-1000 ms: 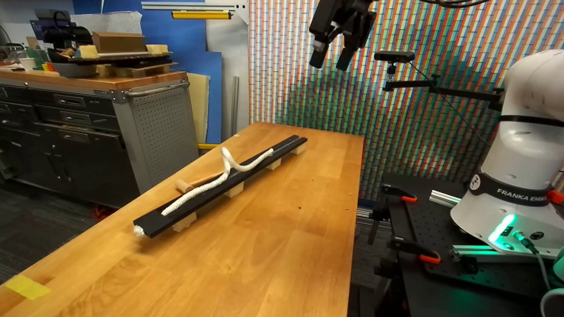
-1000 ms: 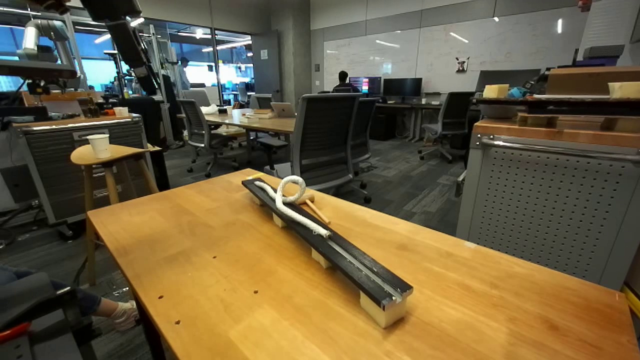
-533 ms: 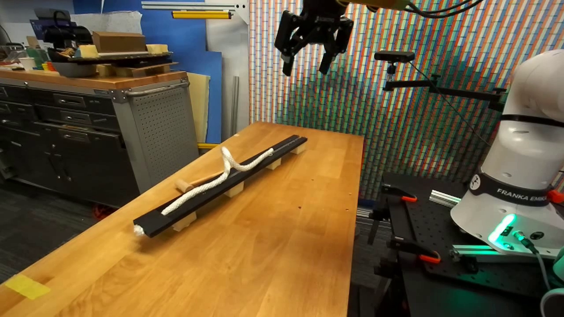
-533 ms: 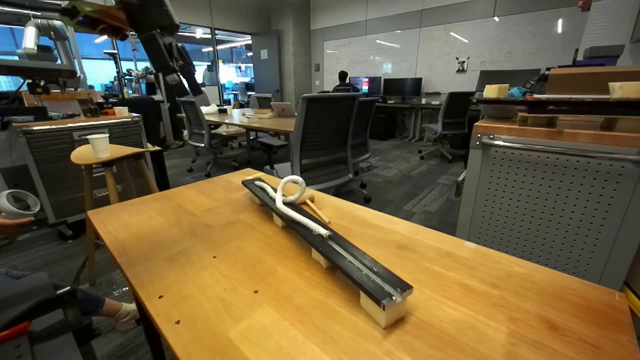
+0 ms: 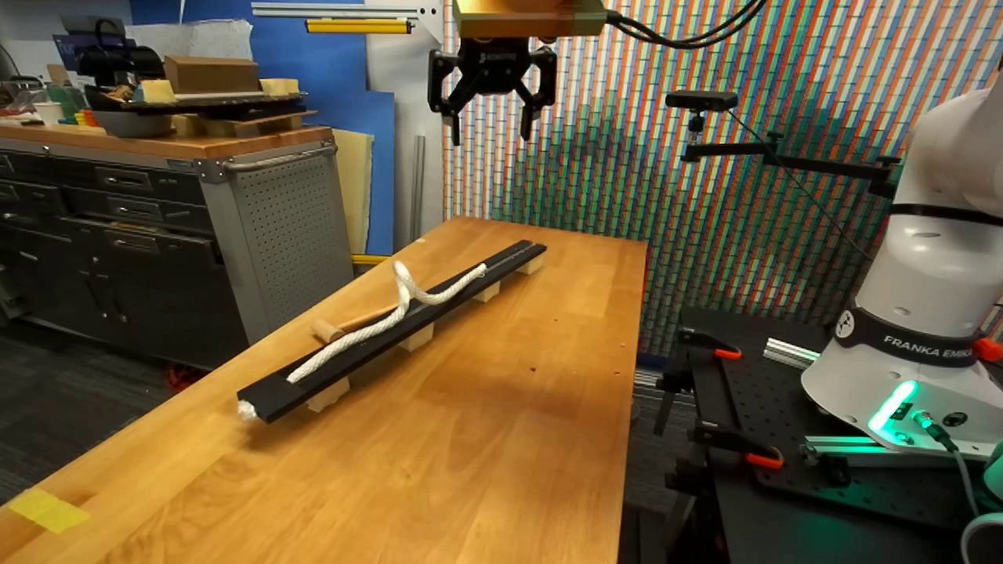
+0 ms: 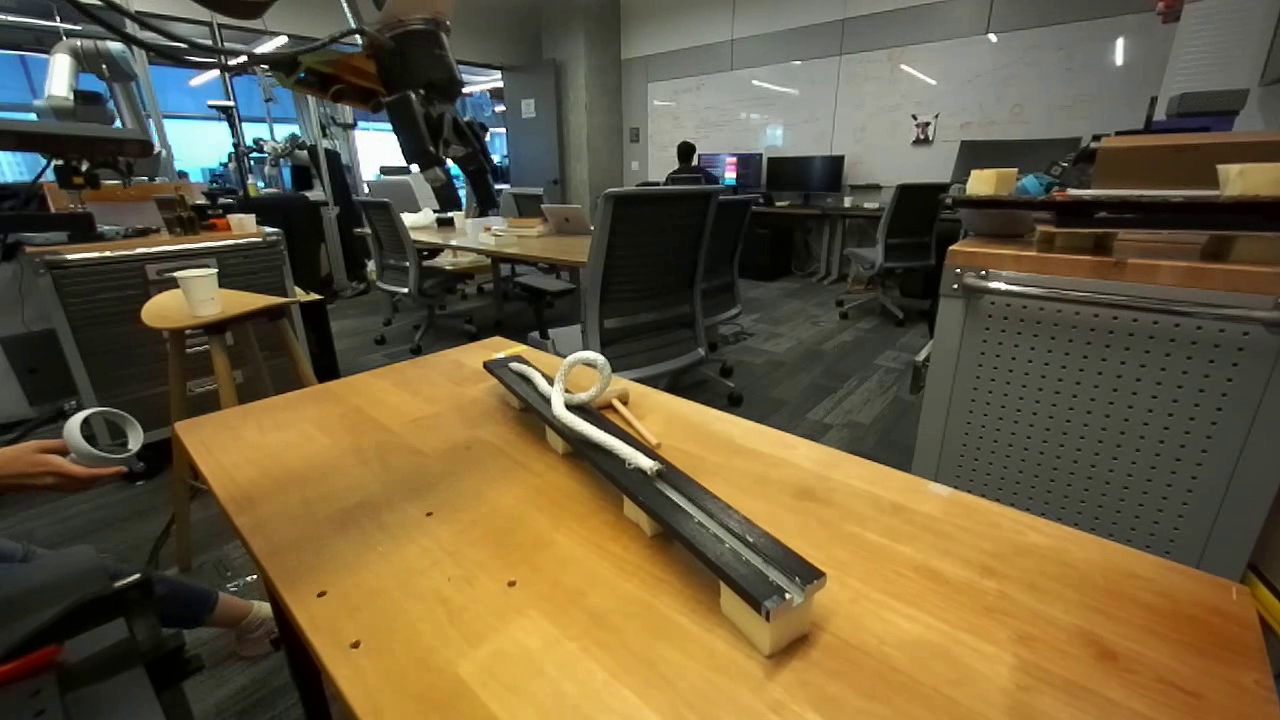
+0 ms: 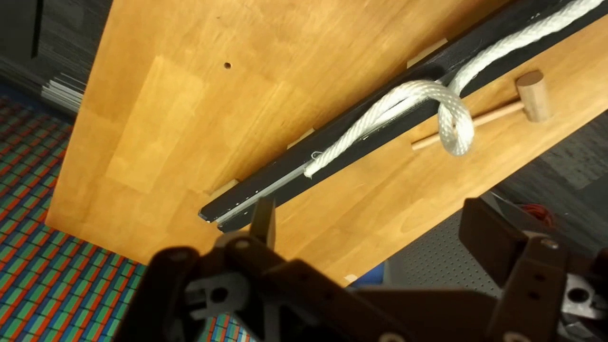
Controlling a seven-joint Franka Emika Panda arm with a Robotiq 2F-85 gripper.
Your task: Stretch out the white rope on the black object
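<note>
Gripper [image 5: 491, 140] spread, rope [image 7: 418, 89] looped, stool [image 6: 254, 303] only in an exterior view

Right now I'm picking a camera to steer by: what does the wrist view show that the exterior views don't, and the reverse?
Only the wrist view shows the mallet handle poking out on both sides of the rope loop. Only the exterior views show the yellow tape and brown box. All views show the white rope, black strip, mallet head and gripper.
</note>
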